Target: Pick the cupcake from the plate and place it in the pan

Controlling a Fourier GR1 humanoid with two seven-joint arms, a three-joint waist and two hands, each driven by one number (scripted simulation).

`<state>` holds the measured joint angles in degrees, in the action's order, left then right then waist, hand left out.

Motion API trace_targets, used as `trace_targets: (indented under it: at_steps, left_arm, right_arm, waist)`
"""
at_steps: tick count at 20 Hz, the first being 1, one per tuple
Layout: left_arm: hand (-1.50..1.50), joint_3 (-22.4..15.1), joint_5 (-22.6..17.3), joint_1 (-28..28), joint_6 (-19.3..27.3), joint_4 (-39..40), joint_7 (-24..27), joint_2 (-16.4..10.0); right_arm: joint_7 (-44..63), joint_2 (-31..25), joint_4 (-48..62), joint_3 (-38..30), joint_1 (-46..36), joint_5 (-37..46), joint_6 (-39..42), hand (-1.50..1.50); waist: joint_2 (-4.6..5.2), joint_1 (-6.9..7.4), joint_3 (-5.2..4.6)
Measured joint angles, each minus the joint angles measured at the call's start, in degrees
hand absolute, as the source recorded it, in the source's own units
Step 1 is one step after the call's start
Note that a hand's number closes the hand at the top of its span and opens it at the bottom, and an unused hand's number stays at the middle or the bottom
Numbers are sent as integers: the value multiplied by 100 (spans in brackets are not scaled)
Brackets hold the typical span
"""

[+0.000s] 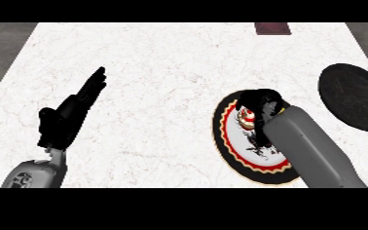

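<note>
A white plate (231,141) with a red, black and gold rim lies on the counter at the lower right. On its upper part sits the cupcake (247,117), of which only a pink and cream side shows. My right hand (263,103) is curled over and around the cupcake, hiding most of it. The dark round pan (346,95) lies at the right edge, partly cut off. My left hand (73,111) rests open at the left, fingers straight and pointing up, holding nothing.
A dark reddish-brown rectangular object (272,28) sits at the counter's far edge. The white marble counter (165,78) spreads wide between the hands. My right forearm (309,151) covers the plate's right side.
</note>
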<state>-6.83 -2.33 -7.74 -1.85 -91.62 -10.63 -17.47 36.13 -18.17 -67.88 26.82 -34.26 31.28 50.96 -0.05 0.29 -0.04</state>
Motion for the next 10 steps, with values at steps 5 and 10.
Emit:
trace_targets:
  at_steps: [5, 10]
  left_arm:
    - [0, 70, 124, -128, -10, 291, 134, 164]
    - [0, 137, 162, -96, -87, 121, -18, 186]
  right_arm:
    - [-465, -52, -37, 87, 85, 246, 116, 150]
    - [-590, -11, -167, 34, 271, 458, 106, 150]
  waist:
    - [-33, -12, -24]
    - [-65, -24, -45]
